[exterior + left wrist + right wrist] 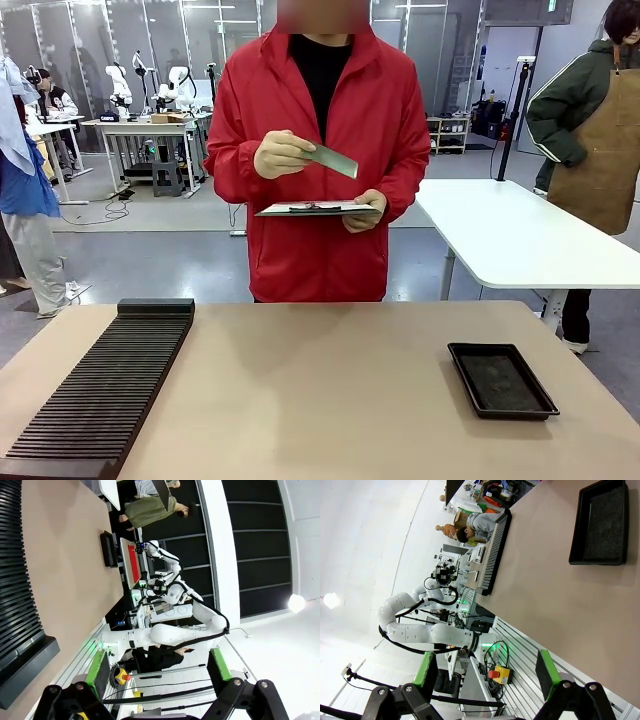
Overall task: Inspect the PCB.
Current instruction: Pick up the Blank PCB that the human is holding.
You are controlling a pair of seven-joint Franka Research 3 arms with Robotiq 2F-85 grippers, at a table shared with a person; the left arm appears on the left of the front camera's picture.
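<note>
Person's hand (283, 154) chest-high, pinching tilted PCB (333, 160)

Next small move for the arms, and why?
Probably ease the right gripper forward over the beige table, jaws open, ready for a handover: the thin green rectangular PCB is in the person's hand, above a flat clipboard, off the table.

Left pincer (157, 672) is hanging, jaws spread wide; right pincer (485, 672) likewise. Beyond them, right arm (170, 635) and left arm (425, 632) are sitting folded.
</note>
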